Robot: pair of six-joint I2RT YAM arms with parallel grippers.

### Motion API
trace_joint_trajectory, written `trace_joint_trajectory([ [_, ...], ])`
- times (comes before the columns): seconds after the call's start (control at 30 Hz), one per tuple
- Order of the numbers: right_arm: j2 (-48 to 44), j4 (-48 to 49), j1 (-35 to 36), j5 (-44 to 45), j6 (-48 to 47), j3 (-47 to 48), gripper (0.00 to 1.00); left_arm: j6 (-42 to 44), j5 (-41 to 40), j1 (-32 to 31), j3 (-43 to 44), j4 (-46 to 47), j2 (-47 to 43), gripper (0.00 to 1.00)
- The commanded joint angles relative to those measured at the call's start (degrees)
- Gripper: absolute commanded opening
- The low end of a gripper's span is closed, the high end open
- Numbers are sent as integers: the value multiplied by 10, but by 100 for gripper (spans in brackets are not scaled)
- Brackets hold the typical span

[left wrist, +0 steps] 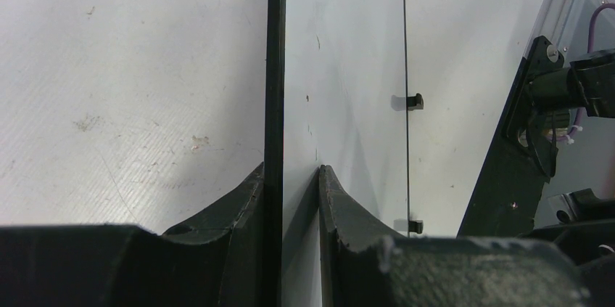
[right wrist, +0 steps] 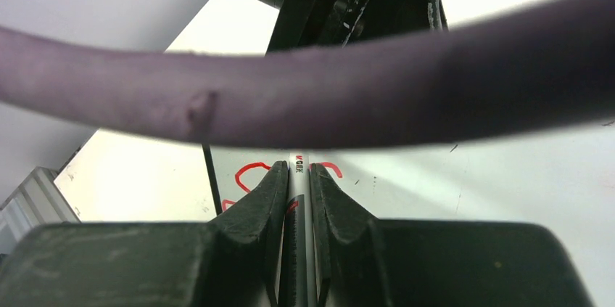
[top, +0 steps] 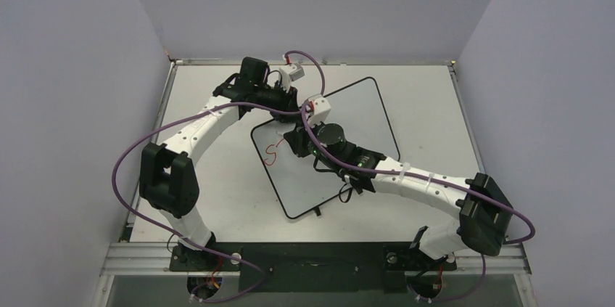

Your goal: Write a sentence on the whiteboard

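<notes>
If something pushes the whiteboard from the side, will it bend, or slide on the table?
Probably stiff: the whiteboard is held tilted, its black frame straight, no sag visible. It would likely slide or turn, since the tabletop looks smooth; the left tool gripping its frame edge seems to steady it. It looks thin, so probably light for its size.

**Whiteboard askew on the tabletop, one red letter on it**

A large white rectangular whiteboard (top: pixel 348 118) with a thin black frame stands tilted and turned at an angle near the middle of the pale grey tabletop (top: pixel 217 191). A red handwritten S-shaped mark (top: pixel 272 153) sits by the board's left corner. The left tool (top: pixel 283 109) meets the board's far-left edge. The right tool (top: pixel 292 141) hangs just beside the mark.
</notes>
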Motion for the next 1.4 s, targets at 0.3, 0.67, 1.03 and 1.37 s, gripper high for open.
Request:
trace_joint_trajectory([
  [0.3,-19,-26,16,35,12,-40,0,74,-80,-14,1,1,-1,0],
  [0.67,-47,-35,29,52,25,-72,0,74,-80,-14,0,1,-5,0],
  [1.03,-66,-54,32,74,25,-90,0,74,-80,-14,0,1,-6,0],
  [1.37,-71,-71,32,93,9,-73,0,74,-80,-14,-1,1,-7,0],
])
